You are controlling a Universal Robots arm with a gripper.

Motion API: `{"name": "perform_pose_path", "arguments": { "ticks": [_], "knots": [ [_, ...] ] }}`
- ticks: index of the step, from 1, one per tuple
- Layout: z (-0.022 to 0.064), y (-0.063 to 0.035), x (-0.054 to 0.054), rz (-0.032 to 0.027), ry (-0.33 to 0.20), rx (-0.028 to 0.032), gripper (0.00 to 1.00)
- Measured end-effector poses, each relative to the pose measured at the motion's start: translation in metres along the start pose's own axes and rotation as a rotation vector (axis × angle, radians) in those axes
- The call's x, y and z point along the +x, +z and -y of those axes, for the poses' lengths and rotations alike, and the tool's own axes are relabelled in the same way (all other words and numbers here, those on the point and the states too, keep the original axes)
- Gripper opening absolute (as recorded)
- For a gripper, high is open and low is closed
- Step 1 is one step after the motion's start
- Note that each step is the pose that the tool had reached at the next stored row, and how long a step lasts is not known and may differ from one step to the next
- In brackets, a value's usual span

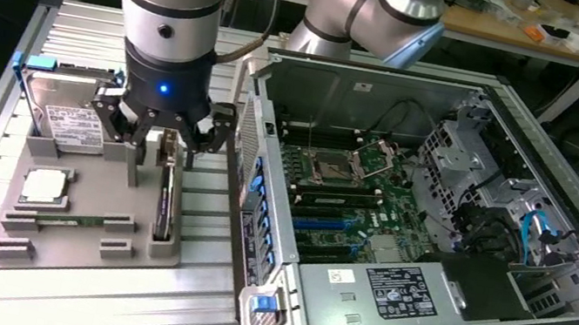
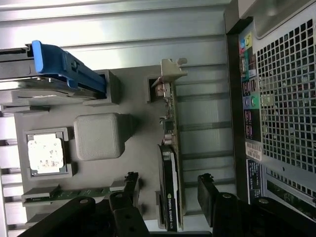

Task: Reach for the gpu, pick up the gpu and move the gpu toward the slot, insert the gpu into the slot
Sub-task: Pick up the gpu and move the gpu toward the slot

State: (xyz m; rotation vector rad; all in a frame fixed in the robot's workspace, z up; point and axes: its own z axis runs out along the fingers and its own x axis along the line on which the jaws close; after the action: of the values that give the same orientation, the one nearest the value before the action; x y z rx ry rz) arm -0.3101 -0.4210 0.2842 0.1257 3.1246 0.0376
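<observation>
While the gpu [image 2: 172,148] stands on edge in the grey holder [image 1: 75,246], gripper [image 1: 168,145] poised just above it, fingers [image 2: 206,190] spread either side, clear of the card, open computer case [image 1: 398,287] just beside.

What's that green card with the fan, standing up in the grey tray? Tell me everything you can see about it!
The gpu is a thin green circuit board standing on its edge in a slot of the grey holder, beside the open computer case. A silver metal bracket caps one end, and a black fan housing covers one face. It is seated in the holder, the one thing seen touching it. The open pincer straddles it, a finger on each side with gaps.
</observation>
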Motion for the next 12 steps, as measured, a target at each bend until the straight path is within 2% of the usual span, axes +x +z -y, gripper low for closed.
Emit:
{"name": "perform_pose_path", "arguments": {
  "ticks": [7, 12],
  "knots": [
    [0.0007, 0.0140, 0.000, -0.0090, -0.018, 0.0005, 0.60],
    [0.0008, 0.0238, -0.002, -0.0107, -0.023, 0.0009, 0.60]
  ]
}}
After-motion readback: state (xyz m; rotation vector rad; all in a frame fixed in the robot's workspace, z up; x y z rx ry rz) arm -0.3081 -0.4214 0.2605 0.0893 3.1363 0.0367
